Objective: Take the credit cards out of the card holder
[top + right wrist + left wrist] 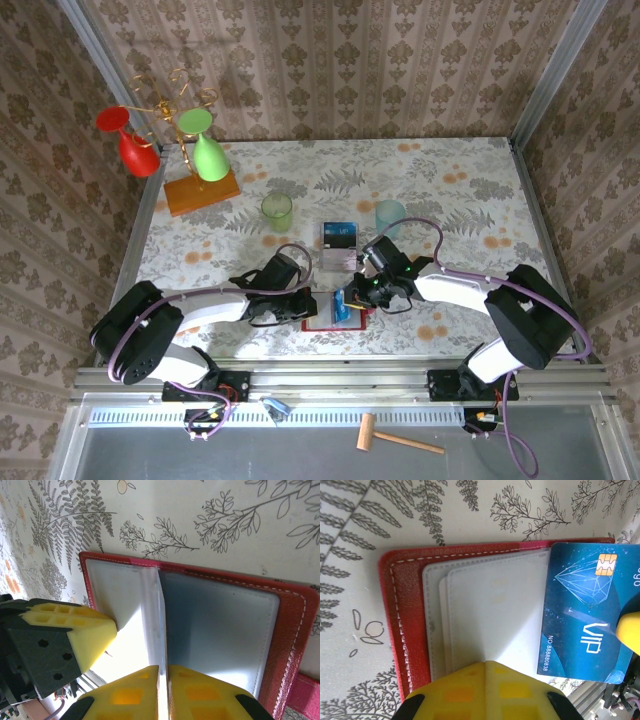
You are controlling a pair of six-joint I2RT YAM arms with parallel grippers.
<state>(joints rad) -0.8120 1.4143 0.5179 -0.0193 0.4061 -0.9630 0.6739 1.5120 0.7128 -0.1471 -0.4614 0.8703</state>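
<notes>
Item: card holder [322,326] [405,620] [292,625], red, white stitching, lying open and flat on the floral table [450,190] near its front edge, between both grippers; greyish clear pockets inside

Blue VIP card [585,615] [346,305], gold chip, diamond print, sticking out past the holder's edge

Right gripper [163,672] [366,294]: partly open at this card's thin edge

Left gripper [487,670] [310,305]: closed, tips pressing the pocket

Farther back: dark blue card with lighter band [339,234], pale card [338,259] touching it
</notes>
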